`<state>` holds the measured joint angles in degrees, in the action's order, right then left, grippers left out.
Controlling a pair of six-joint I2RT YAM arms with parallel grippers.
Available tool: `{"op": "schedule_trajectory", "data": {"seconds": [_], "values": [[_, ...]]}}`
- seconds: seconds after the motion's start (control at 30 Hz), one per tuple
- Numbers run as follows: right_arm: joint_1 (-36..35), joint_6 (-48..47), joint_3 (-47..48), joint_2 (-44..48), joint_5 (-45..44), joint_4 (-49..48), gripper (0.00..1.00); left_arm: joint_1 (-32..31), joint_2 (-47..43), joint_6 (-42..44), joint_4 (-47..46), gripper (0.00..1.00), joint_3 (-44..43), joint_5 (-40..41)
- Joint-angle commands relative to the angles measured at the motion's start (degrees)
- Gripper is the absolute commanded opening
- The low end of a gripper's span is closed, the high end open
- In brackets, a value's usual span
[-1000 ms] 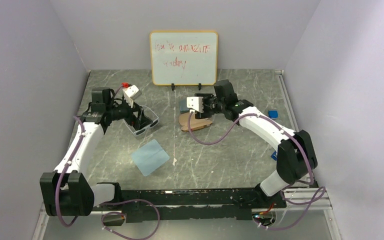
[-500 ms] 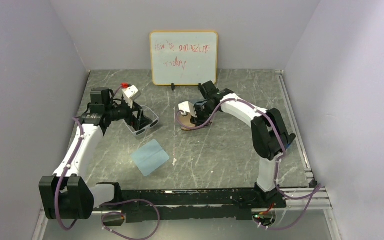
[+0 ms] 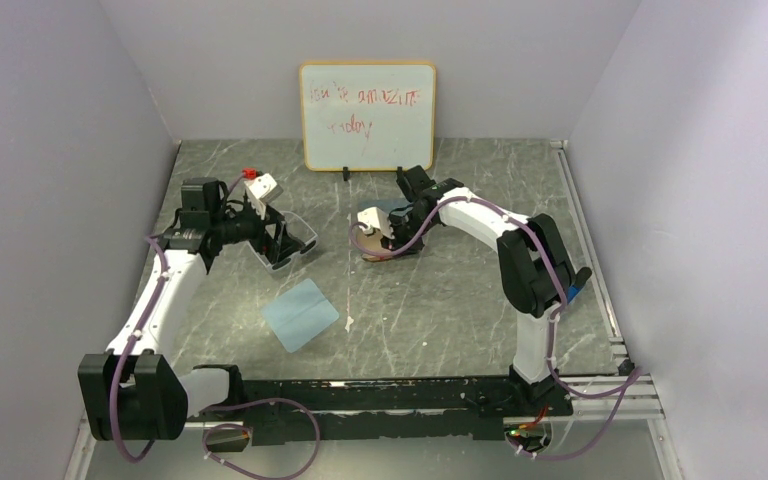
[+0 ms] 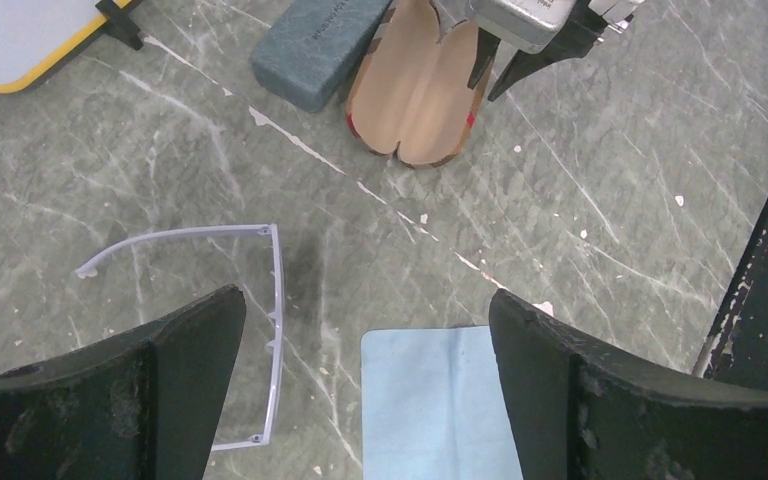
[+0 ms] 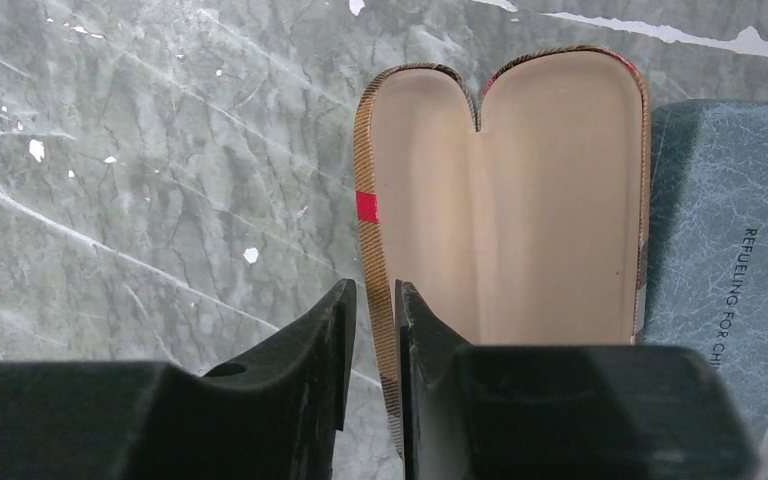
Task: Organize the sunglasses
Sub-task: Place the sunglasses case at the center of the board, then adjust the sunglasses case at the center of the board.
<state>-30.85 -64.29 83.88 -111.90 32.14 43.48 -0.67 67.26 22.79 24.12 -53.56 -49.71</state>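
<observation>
Sunglasses with the chunky white frame and dark lenses lie on the grey marbled table at its left rear, directly under the left tool. That tool's two fingers are spread wide apart. In the left wrist view the thin pale front of the frame, seen edge-on, shows between them, close to the left-hand finger; whether any finger touches the frame cannot be told. A light-blue cloth lies flat on the table, nearer the arm bases than the white pair and apart from it. Toward the middle rear, the plaid case lies open with its tan lining facing up, and a grey-blue case lies right alongside it, touching its edge. The right tool is down at the open case. Its fingers are drawn close together on either side of the case's plaid rim, one outside and one over the lining; whether they actually pinch the rim cannot be told. A small whiteboard with red writing stands at the back wall.
</observation>
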Motion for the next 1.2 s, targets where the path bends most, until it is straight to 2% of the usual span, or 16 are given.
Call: {"op": "schedule_trajectory", "data": {"seconds": [0.0, 0.13, 0.3, 0.63, 0.9, 1.17], "values": [[-0.1, 0.2, -0.6, 0.1, 0.4, -2.3, 0.24, 0.2, -1.2, 1.0, -2.0, 0.96, 0.4, -2.2], [0.0, 0.0, -2.1, 0.4, -0.1, -3.5, 0.23, 0.2, -1.0, 1.0, -2.0, 0.96, 0.5, -2.3], [0.0, 0.4, -3.2, 0.7, -0.1, -4.4, 0.17, 0.2, -1.0, 1.0, -1.9, 0.96, 0.4, -2.4], [-0.1, 1.5, -11.3, 4.3, -2.8, -16.0, 0.11, 0.2, -1.0, 1.0, -2.0, 0.96, 0.6, -2.8], [-0.5, 0.7, -11.1, 2.9, -5.8, -20.4, 0.11, 0.2, -1.2, 1.0, -2.1, 0.96, 0.9, -2.8], [-0.7, -2.0, -8.0, -0.2, -7.3, -20.1, 0.12, 0.2, -1.4, 1.0, -2.0, 0.96, 0.9, -2.7]]}}
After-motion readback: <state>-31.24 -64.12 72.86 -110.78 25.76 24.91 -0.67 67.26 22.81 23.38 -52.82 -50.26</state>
